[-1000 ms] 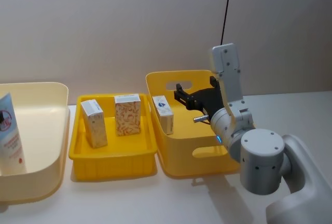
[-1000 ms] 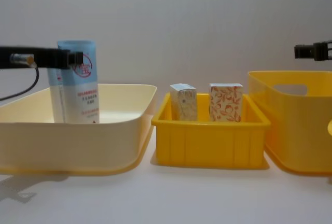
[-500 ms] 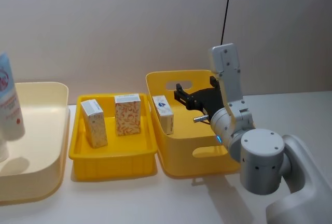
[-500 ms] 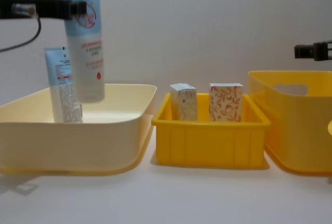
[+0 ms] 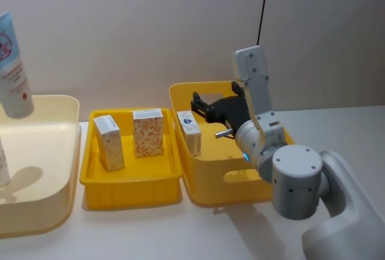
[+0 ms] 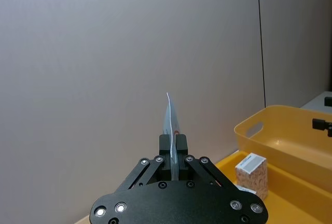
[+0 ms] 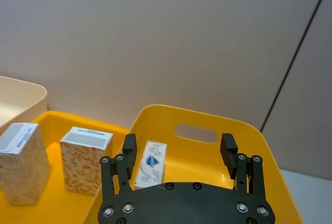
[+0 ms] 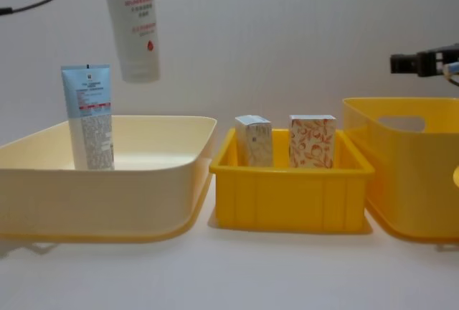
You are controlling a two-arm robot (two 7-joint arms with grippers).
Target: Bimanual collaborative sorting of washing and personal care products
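- Raised since half a second ago: the logo tube (image 8: 133, 23). Its cap end is now carried well clear above the rim of the cream bin (image 8: 107, 202), where before it hung down to about rim level. In the head view it is noted at ten o'clock.
- The left gripper (image 6: 173, 149) is seen pinched on the flat crimped end of the logo tube, which hangs cap down and slightly tilted.
- The second tube (image 8: 88, 118) is left standing upright in the cream bin, at nine o'clock in the chest view. No shift is recorded.
- The right gripper (image 7: 178, 143) is found shifted a little toward nine o'clock. Its fingers are spread wide with nothing between them, and it is held over the deep yellow bin (image 5: 228, 182).
- The blue-marked carton (image 5: 189, 132) is seen inside the deep yellow bin, against its nine-o'clock wall.
- The plain carton (image 5: 109, 142) and the patterned carton (image 5: 148, 132) are seen upright and apart in the shallow yellow tray (image 5: 132, 191), between the two bins. Both are unmoved.
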